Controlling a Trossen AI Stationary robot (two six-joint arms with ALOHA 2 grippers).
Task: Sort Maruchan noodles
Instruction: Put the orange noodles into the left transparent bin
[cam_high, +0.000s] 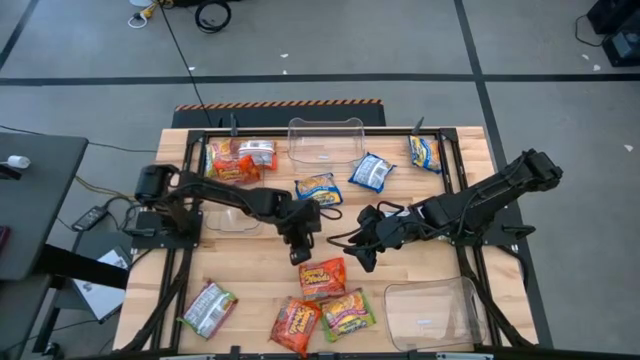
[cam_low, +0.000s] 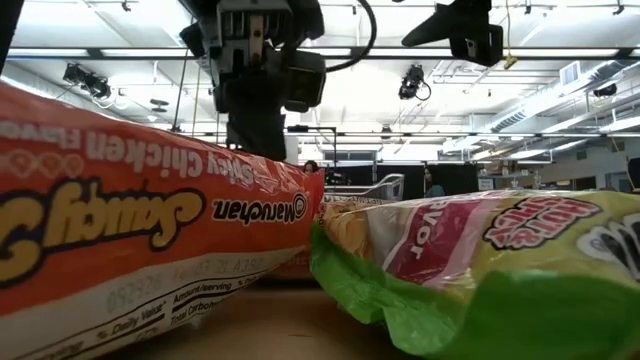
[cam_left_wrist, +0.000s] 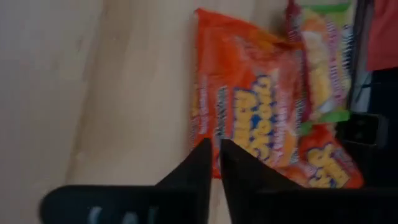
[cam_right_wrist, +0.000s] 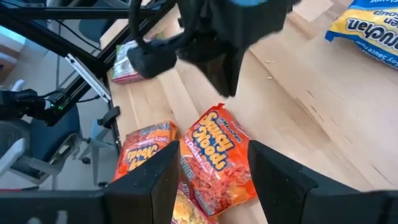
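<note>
Lying flat: orange packet (cam_high: 321, 277), crinkly, blue-yellow lettering; flavour text possibly "Spicy Chicken".

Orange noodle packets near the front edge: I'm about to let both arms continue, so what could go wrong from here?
1. The left gripper and right gripper hang close together above the same orange packet; the arms could collide.
2. That packet touches or overlaps a second orange packet and a green packet, so a grasp might drag or lift a neighbour.
3. The left gripper is shut; descending that way, it would push the packet rather than grip it.

Left claw (cam_high: 303, 256) pinched closed; right claw (cam_high: 366, 262) half open, both mid-table.
</note>
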